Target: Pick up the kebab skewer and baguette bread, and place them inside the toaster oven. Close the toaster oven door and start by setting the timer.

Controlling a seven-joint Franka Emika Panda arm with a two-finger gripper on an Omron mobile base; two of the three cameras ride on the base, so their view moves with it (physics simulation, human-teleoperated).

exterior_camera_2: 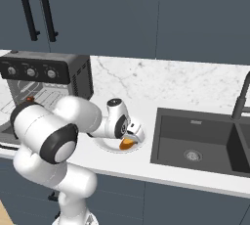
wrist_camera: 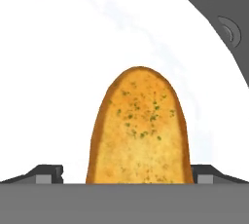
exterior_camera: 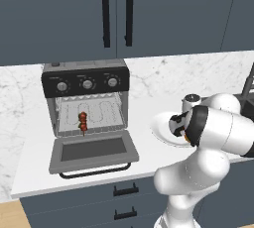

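Toaster oven (exterior_camera: 85, 100): sits at the left end of the white counter (exterior_camera: 144, 115), back against the marble wall. Boxy grey body, black top panel with three silver knobs. In the right base view it stands at the far left, partly behind the arm.

Toaster oven door (exterior_camera: 93, 149): dropped fully down, lying flat toward the counter's front edge. Dark glass faces up; black bar handle runs along its near edge.

Kebab skewer (exterior_camera: 83, 122): inside the oven on the wire rack, near the front middle of the cavity. Dark red chunks stacked along a thin stick, pointing roughly front to back.

Plate (exterior_camera: 161, 129): white and round, on the counter to the right of the oven, between oven and sink. The arm covers much of it.

Baguette bread (exterior_camera_2: 126, 144): lies on the plate, golden-orange with green flecks. In the hand view it rises from the bottom edge, centred between the two dark fingertips (wrist_camera: 47, 174), one on either side of it.

Gripper (exterior_camera_2: 131, 138): down over the plate, right at the bread. Jaws spread wide, straddling the bread; they do not appear to be pressing it. Nothing lifted.

Sink (exterior_camera_2: 195, 141): dark basin set into the counter, right of the plate. A dark faucet (exterior_camera_2: 242, 97) rises at its far right.
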